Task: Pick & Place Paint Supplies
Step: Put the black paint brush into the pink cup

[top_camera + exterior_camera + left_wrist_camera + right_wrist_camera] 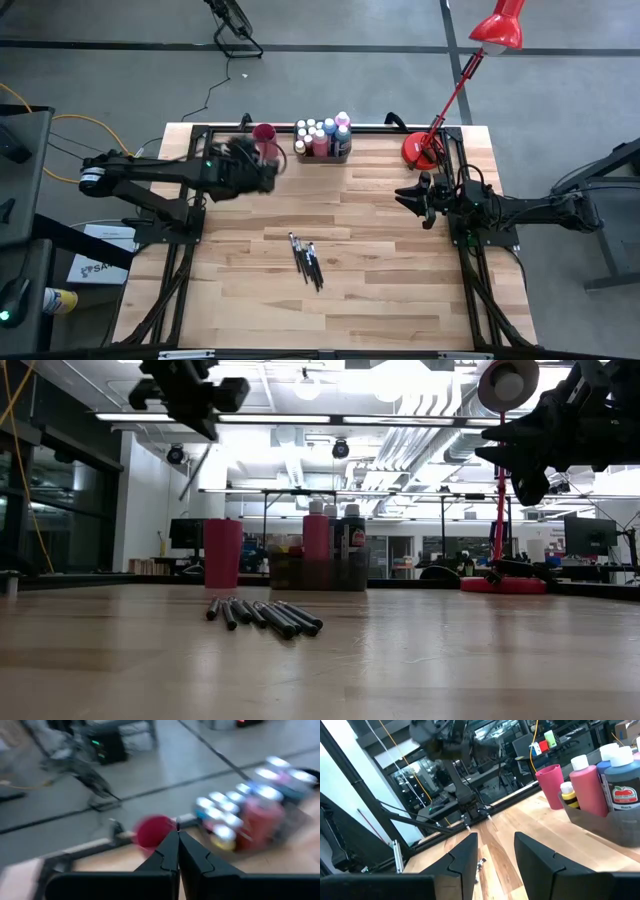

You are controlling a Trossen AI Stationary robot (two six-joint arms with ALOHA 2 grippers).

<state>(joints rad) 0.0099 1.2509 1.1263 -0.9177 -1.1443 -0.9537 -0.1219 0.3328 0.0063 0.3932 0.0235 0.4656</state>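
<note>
A: Where are the paint supplies found?

B: The paint bottles are seen packed upright in the grey tray at the far edge of the table, the pink bottle standing tallest in the low view. The paintbrushes are laid loose in a small fan near the table's middle, well apart from the tray.

A: Why are the brushes judged to be placed so?

B: Flat and fanned, they are reachable from above one at a time. The red cup is stood just beside the tray, and it is likely meant as the holder for brushes.

A: How are the grippers held?

B: The left gripper is pressed together with nothing pinched, and is carried high near the cup. The motion blur suggests a transit. The right gripper is held half spread and empty at the right side of the table, aimed across the table, as if parked.

A: And the surface and the room?

B: A pale butcher-block tabletop is bounded by a black frame. A red desk lamp is stood at the far right corner. Beyond, a grey floor, yellow cabling and a lit workshop with monitors are shown.
</note>
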